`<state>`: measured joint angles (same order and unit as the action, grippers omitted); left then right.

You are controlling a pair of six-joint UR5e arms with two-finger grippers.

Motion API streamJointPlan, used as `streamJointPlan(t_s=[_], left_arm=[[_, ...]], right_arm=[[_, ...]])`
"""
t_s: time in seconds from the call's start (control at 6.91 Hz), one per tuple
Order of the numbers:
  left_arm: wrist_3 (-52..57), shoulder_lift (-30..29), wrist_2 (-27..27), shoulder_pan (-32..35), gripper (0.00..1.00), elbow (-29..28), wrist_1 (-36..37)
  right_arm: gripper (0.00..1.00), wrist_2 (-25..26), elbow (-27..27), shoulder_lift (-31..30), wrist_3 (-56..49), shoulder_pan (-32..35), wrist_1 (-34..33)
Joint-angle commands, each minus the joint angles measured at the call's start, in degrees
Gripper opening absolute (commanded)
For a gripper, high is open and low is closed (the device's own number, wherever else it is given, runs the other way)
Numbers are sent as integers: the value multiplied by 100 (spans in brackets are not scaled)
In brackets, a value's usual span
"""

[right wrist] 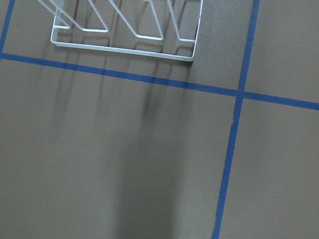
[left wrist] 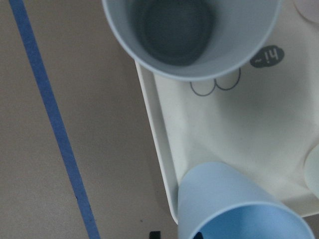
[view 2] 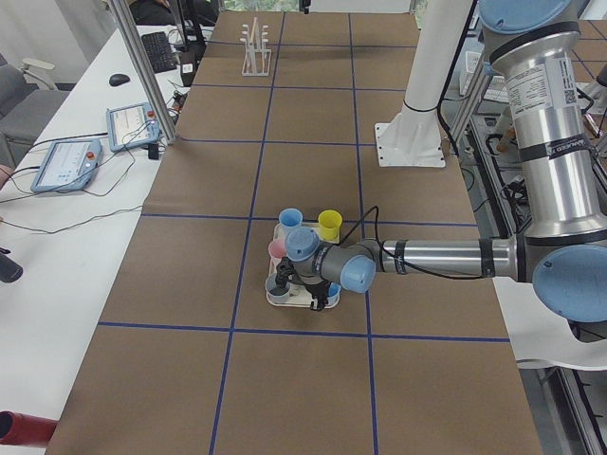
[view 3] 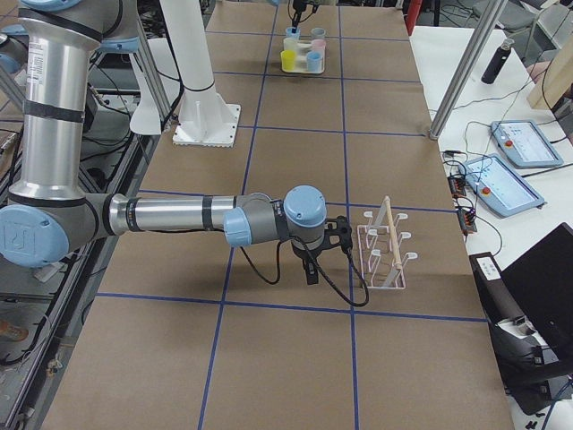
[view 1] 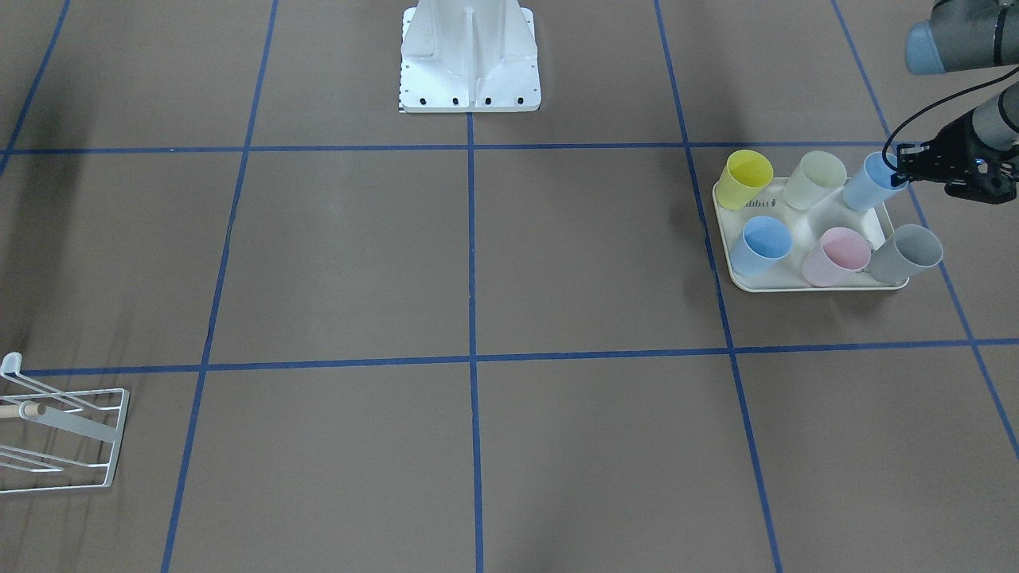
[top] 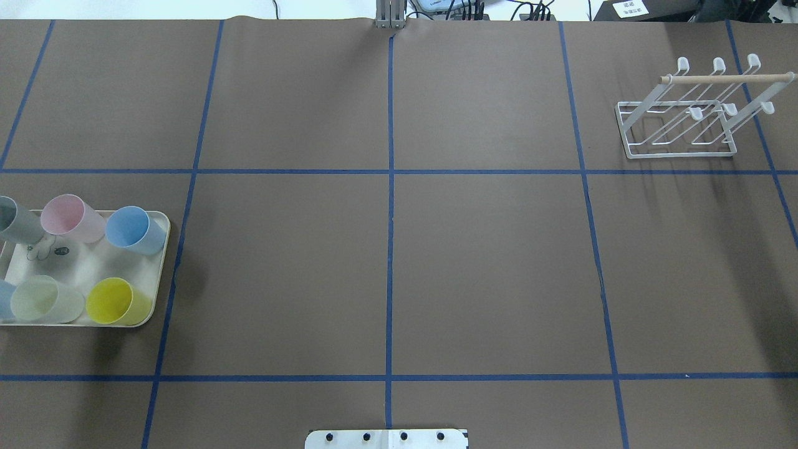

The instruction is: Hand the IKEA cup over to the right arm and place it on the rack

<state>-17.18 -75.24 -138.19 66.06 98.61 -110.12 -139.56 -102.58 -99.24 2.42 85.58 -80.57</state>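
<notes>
The blue cup stands in the tray, in the corner nearest the robot at the tray's outer end. The left claw is at that cup's rim, reaching in from outside the tray. In the wrist view one dark fingertip shows just outside the rim and another seems to sit inside it, but too little shows to tell whether they pinch the wall.

Five more cups share the tray. The pale green cup and yellow cup are in the blue cup's row. The grey cup, pink cup and second blue cup are in the row farther from the robot.

The rack stands well apart from the tray, at the table's opposite end. The right claw hangs just beside the rack, far from the tray, and only a side view shows it, but it is spread wide open
</notes>
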Motion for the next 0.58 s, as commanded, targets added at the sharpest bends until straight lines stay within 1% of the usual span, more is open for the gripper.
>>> streamJointPlan(t_s=[0.0, 0.14, 0.29, 0.43], left_arm=[[56, 26, -77, 1447, 0, 168, 17], [-4, 35, -112, 1619, 0, 324, 26], [-344, -43, -121, 1621, 0, 691, 157], [-1443, -340, -225, 1595, 0, 887, 184]], right_arm=[[100, -167, 1, 44, 353, -6, 6], [100, -334, 1, 79, 408, -6, 6], [100, -422, 10, 254, 435, -102, -3], [98, -432, -16, 343, 766, -268, 23]])
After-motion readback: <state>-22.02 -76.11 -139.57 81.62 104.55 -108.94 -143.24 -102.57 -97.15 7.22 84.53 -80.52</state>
